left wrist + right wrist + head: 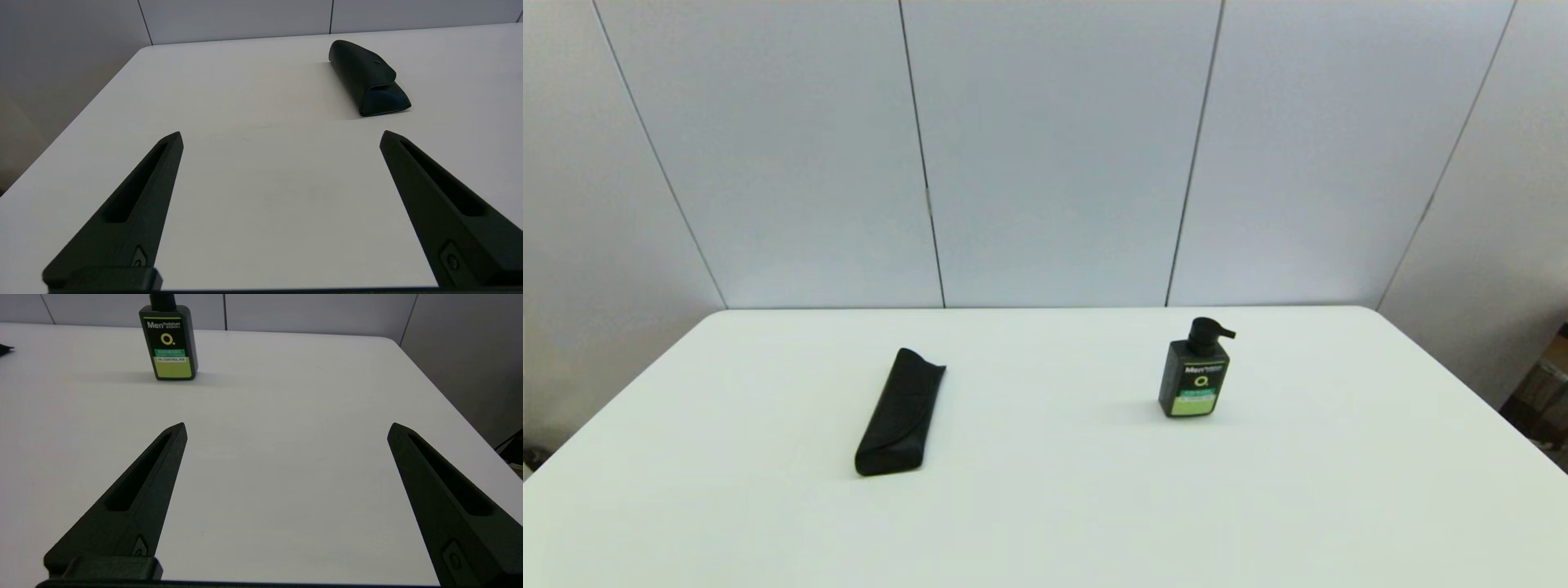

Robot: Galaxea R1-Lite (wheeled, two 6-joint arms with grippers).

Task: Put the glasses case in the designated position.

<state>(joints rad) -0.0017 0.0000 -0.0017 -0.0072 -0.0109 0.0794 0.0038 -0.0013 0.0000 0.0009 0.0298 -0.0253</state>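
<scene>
The glasses case (898,415), long, slim and matte black, lies flat on the white table (1045,506) left of centre, its long axis running away from me. The left wrist view shows the glasses case (367,77) well ahead of my left gripper (281,136), which is open over bare table with nothing between its fingers. My right gripper (287,428) is open too, low over the table's right side and holding nothing. Neither arm appears in the head view.
A black pump bottle with a green label (1194,377) stands upright right of centre, and the same bottle (168,343) is ahead of the right gripper. Grey wall panels (1045,147) rise behind the table's far edge.
</scene>
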